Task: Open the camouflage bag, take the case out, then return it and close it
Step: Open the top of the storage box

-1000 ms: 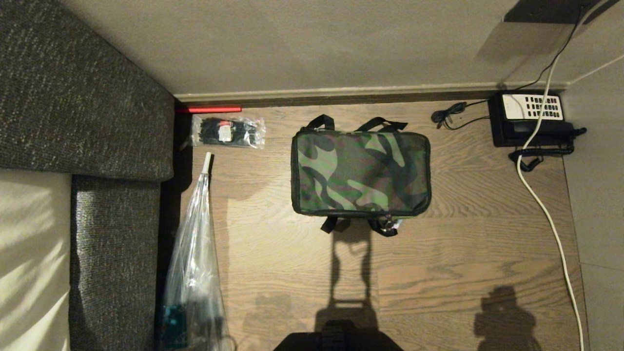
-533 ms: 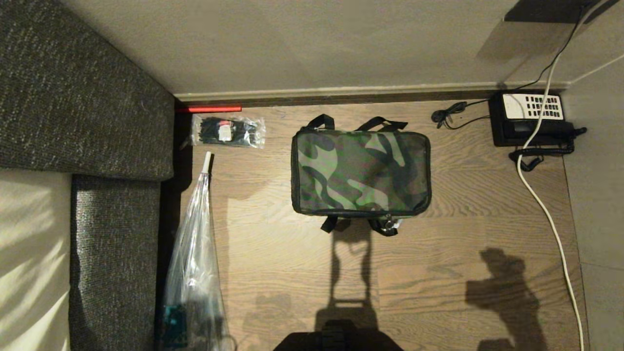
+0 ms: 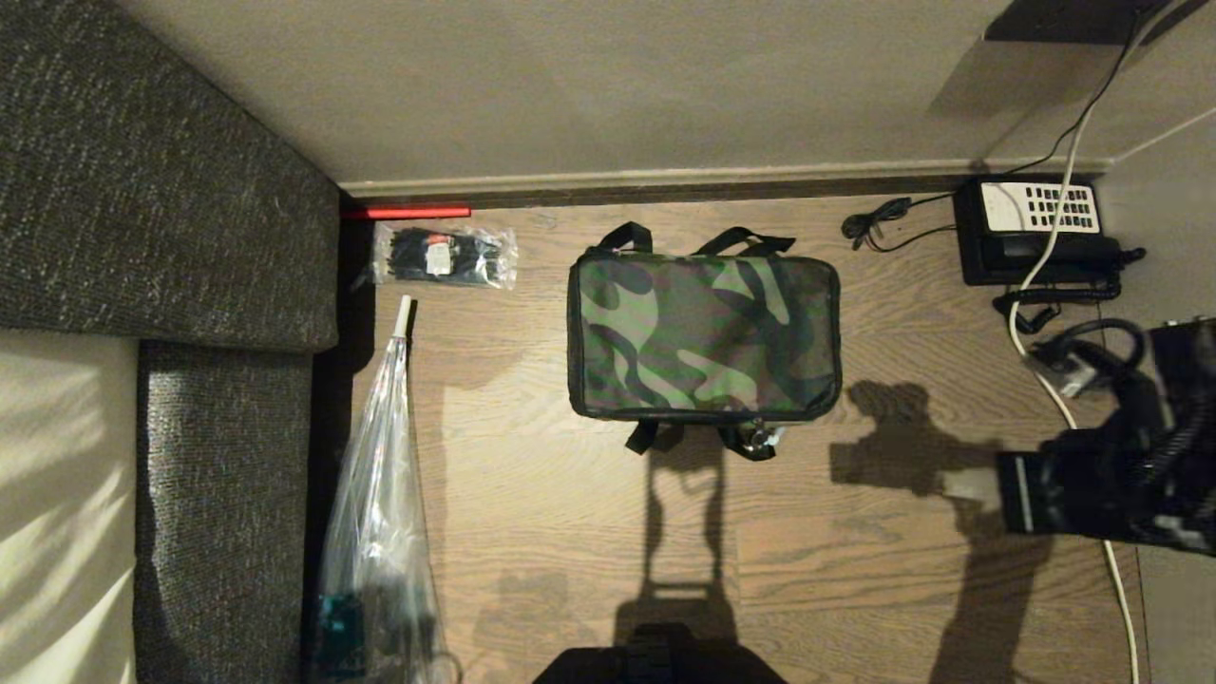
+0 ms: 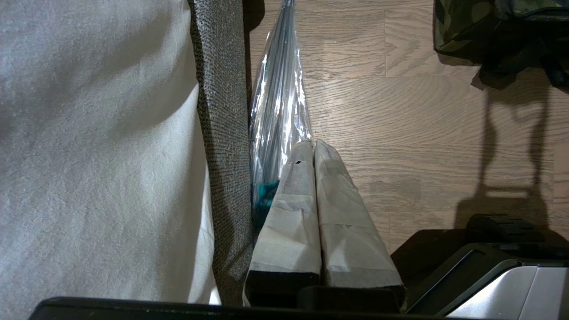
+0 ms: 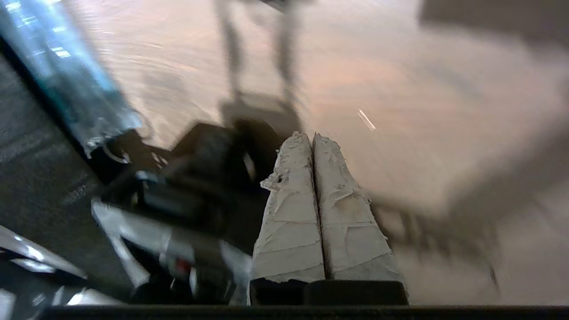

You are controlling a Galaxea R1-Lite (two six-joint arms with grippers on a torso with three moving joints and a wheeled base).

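Two end effectors pressed closed, empty: right (image 3: 959, 484) near white cable (image 3: 1083, 446), camouflage bag (image 3: 703, 337) zipped.

A corner of a lived-in room, likely a home or hotel room. The floor (image 3: 589, 551) is brown wood-look plank, meeting a plain beige wall (image 3: 617, 85) at a pale skirting board (image 3: 665, 178). A dark grey woven sofa (image 3: 142, 190) with a cream cover (image 3: 57, 494) stands well away from the right gripper (image 3: 950, 483), across the floor. A black corded telephone (image 3: 1031, 233) with a white keypad sits on the floor near that gripper, toward the wall, cables trailing beside it.
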